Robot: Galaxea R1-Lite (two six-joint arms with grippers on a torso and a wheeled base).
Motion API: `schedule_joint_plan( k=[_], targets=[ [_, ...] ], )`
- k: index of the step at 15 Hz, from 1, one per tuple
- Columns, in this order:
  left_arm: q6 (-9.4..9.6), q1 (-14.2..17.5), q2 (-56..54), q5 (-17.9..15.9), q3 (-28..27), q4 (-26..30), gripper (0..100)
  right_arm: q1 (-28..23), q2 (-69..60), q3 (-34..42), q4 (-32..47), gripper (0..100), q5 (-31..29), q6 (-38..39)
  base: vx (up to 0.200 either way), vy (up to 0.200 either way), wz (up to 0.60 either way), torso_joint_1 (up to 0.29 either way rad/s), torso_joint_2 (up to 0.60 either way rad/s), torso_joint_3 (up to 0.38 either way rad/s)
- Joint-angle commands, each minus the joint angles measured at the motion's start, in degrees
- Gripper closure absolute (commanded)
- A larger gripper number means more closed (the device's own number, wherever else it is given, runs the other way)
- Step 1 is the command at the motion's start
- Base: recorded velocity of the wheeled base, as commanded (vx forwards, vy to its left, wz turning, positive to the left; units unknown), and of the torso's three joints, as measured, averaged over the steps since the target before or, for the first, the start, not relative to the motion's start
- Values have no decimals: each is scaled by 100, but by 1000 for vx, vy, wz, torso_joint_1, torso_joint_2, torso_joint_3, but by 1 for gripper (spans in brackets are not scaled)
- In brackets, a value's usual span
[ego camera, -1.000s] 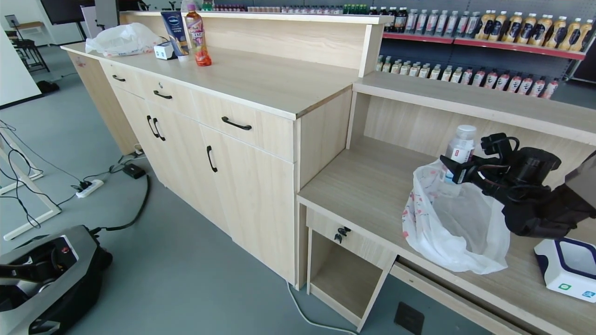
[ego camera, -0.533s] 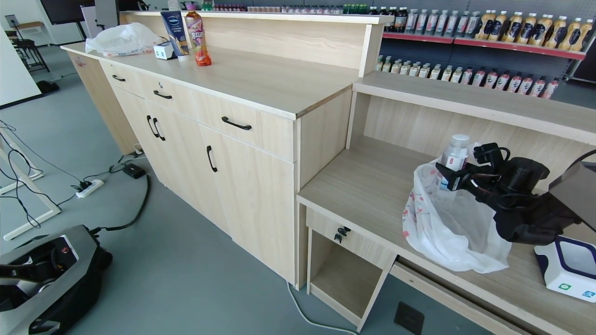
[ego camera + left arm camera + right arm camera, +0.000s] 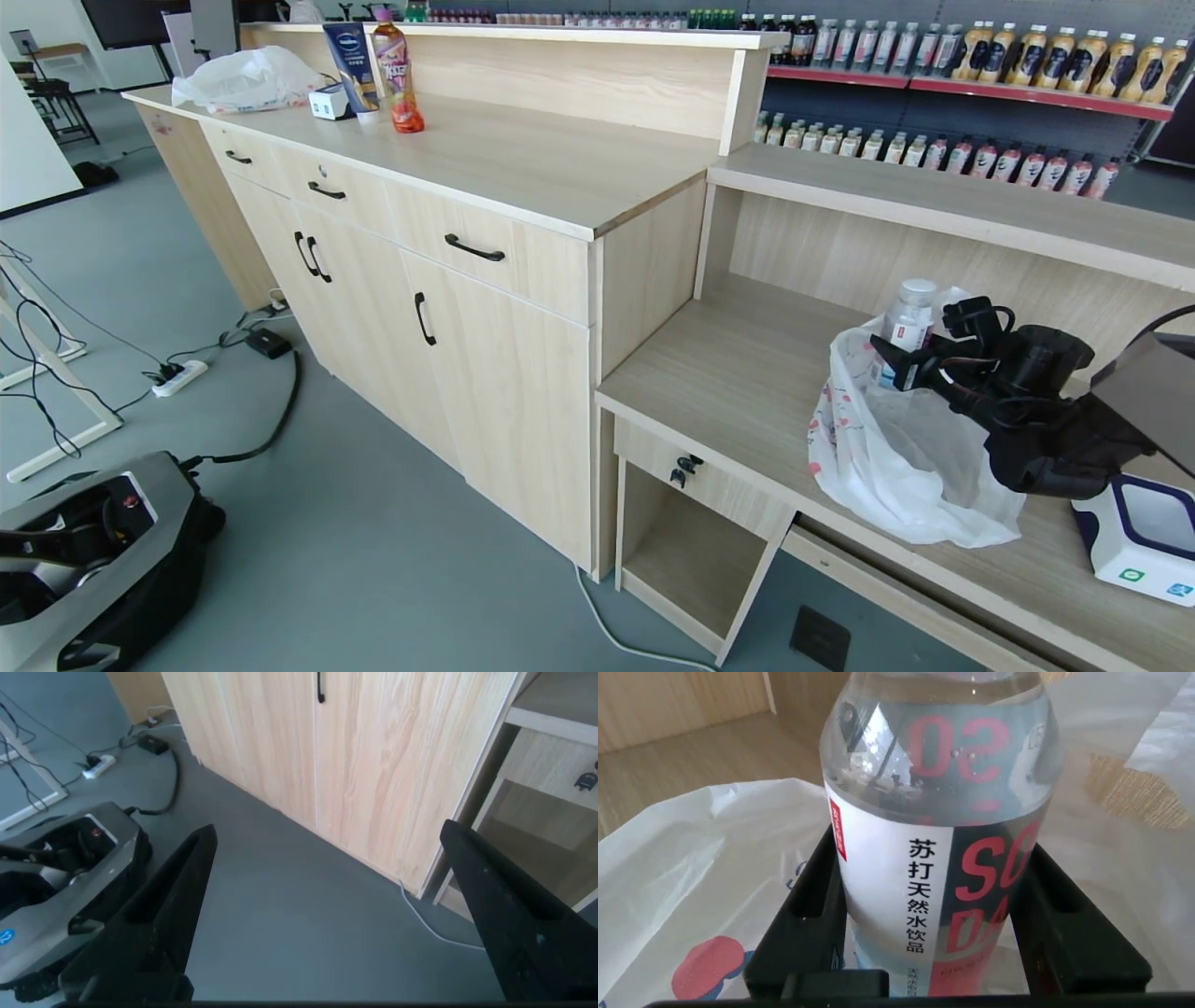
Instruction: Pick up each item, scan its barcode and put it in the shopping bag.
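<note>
A clear soda water bottle (image 3: 906,322) with a white cap and a white-and-red label stands upright in my right gripper (image 3: 910,359), which is opening. The bottle sits in the open mouth of the white shopping bag (image 3: 896,467) on the low counter. In the right wrist view the bottle (image 3: 938,831) is between black fingers (image 3: 799,919), with the bag (image 3: 701,887) spread beneath. My left gripper (image 3: 327,924) hangs open over the grey floor, low at my left side. A white and blue barcode scanner (image 3: 1141,537) rests on the counter to the right of the bag.
The tall counter (image 3: 523,159) at the left carries an orange drink bottle (image 3: 397,70), a blue carton (image 3: 350,65), a small white box (image 3: 329,101) and a crumpled plastic bag (image 3: 245,79). Shelves of bottles (image 3: 934,93) line the back. Cables and a power strip (image 3: 179,378) lie on the floor.
My right gripper has lowered the bottle into the mouth of the shopping bag. The left arm has not moved.
</note>
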Motion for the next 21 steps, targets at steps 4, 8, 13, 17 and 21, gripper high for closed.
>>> schedule_joint_plan(
  k=[4,8,13,17,21],
  targets=[
    [-1,2,-2,2,0,0,0,-53,-34,120,51,0,2,-92,0,0,0,0,0,0],
    [-1,2,-2,2,0,0,0,-71,-465,384,200,0,98,-65,0,0,0,0,0,0],
    [-1,2,-2,2,0,0,0,-211,-1818,1025,763,0,740,-74,0,0,0,0,0,0],
    [-1,2,-2,2,0,0,0,-458,-3831,2141,1685,0,731,-215,0,0,0,0,0,0],
    [-1,2,-2,2,0,0,0,-1046,-4648,2801,1721,0,837,-1340,0,0,0,0,0,0]
  ],
)
